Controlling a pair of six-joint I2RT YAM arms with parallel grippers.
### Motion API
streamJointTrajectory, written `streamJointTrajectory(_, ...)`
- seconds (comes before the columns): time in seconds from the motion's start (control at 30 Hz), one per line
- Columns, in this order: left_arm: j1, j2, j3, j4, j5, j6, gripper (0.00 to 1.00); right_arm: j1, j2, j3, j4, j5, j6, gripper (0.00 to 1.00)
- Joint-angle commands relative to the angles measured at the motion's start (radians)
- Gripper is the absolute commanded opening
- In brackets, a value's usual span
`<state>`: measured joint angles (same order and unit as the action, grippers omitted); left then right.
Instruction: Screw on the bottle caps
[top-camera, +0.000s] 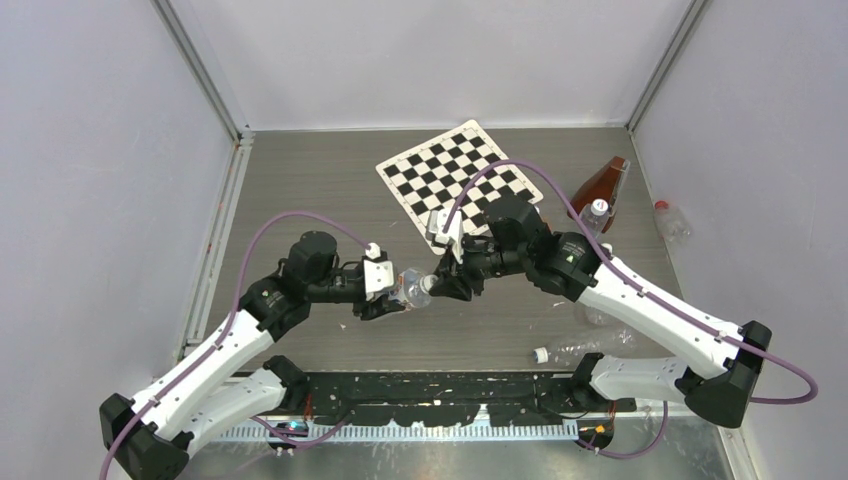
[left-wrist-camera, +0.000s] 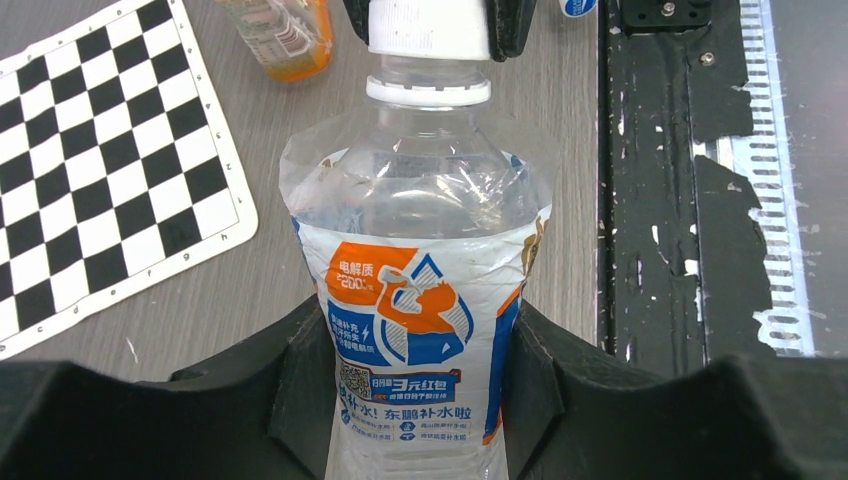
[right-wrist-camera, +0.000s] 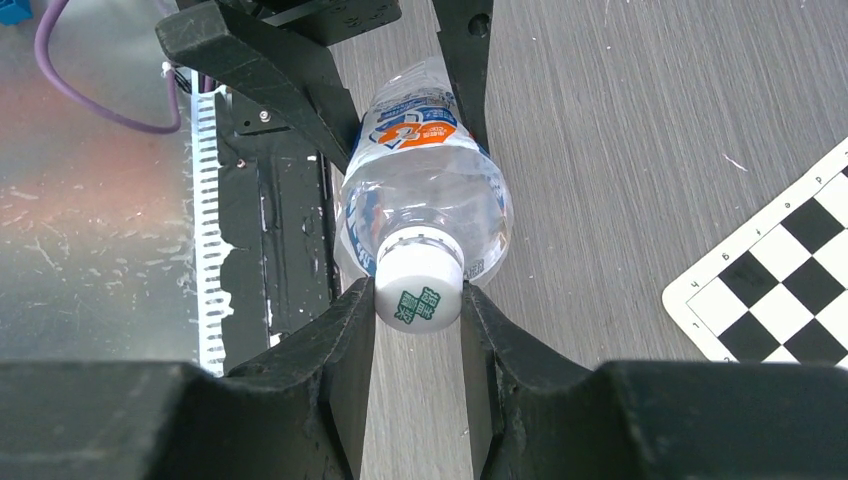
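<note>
Bottle cap (right-wrist-camera: 420, 290), white with green print, shown on the neck of a clear water bottle (left-wrist-camera: 420, 300). The bottle is held lying on its side above the surface (top-camera: 330, 180), on the near side of the chequered mat (top-camera: 462, 175). Its labelled body is clamped between the jaws of the left gripper (top-camera: 395, 298), which are closed against both flanks. The cap is pinched between the jaws of the right gripper (right-wrist-camera: 420, 305), which are parted only by the cap's own width.

In the left wrist view a strip of bare neck is seen between the cap's skirt and the collar ring (left-wrist-camera: 428, 90). The cap is therefore judged to be started on the thread but not wound home, and turning it is taken as the step in hand.

Right of the mat, an upright bottle (top-camera: 597, 215) topped in white is seen just beside a brown bottle (top-camera: 600, 180). Farther right of the mat a crumpled bottle (top-camera: 672, 225) with a red cap (top-camera: 660, 205) is seen. Nearer the arms' bases than the mat, another clear bottle (top-camera: 590, 345) is laid flat with a white cap (top-camera: 540, 354) at its end.

Whether those caps are tightened cannot be told, so the share of the task left is uncertain. At the least, the held cap is yet to be finished.
</note>
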<state>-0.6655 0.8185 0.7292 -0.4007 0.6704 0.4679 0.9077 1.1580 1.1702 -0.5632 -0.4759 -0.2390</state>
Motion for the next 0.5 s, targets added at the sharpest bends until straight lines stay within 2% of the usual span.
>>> streamJointTrajectory(0.0, -0.004, -0.033, 0.018, 0.159, 0.086, -0.05, 0.23, 0.003, 0.025, 0.029, -0.024, -0.037, -0.058, 0.15)
streamJointTrajectory(0.3, -0.004, -0.008, -0.027, 0.354, 0.126, -0.161, 0.2, 0.003, 0.082, 0.074, -0.106, -0.131, -0.061, 0.15)
streamJointTrajectory(0.47, -0.011, -0.006, -0.045, 0.45, 0.077, -0.173, 0.13, 0.003, 0.154, 0.147, -0.197, -0.092, 0.021, 0.15)
